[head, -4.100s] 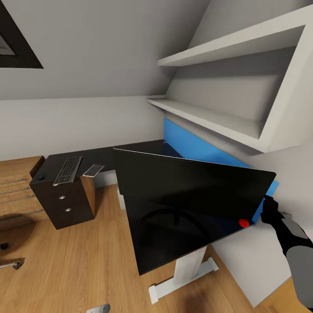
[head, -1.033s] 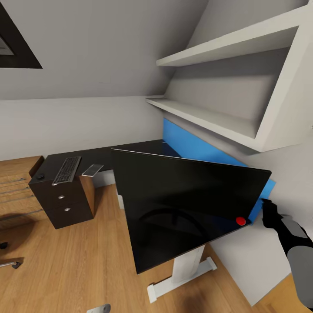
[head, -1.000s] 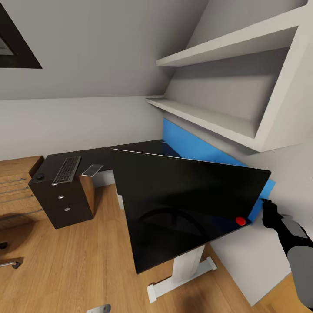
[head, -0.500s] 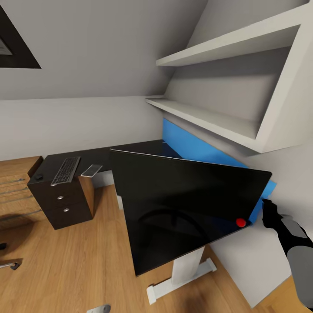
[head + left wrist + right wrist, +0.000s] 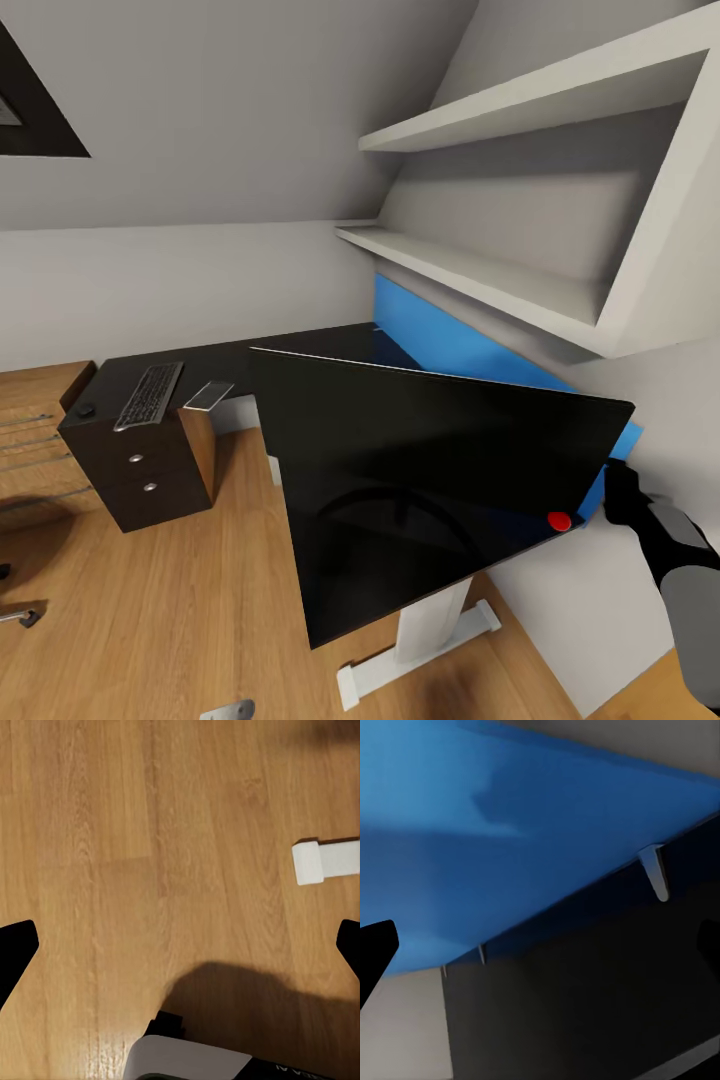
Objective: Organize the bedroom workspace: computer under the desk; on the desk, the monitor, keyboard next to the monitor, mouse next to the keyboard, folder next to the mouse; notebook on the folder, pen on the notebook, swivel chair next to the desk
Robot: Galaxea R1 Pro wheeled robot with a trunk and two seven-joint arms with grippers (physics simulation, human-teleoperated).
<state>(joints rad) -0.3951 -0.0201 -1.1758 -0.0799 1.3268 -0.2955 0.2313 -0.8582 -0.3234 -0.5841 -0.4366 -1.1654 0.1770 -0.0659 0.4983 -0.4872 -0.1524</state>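
Your right gripper (image 5: 612, 488) sits at the monitor (image 5: 420, 470)'s right edge, by its red light (image 5: 559, 520); in the right wrist view its fingertips (image 5: 375, 949) are spread wide, with nothing held between them. The monitor stands on the desk (image 5: 330, 342), screen toward you, in front of the blue back panel (image 5: 450, 345). Far left on the desk lie the keyboard (image 5: 150, 394), mouse (image 5: 86, 410) and notebook (image 5: 209, 395). Your left gripper (image 5: 180, 945) hangs wide open over wood floor (image 5: 112, 832).
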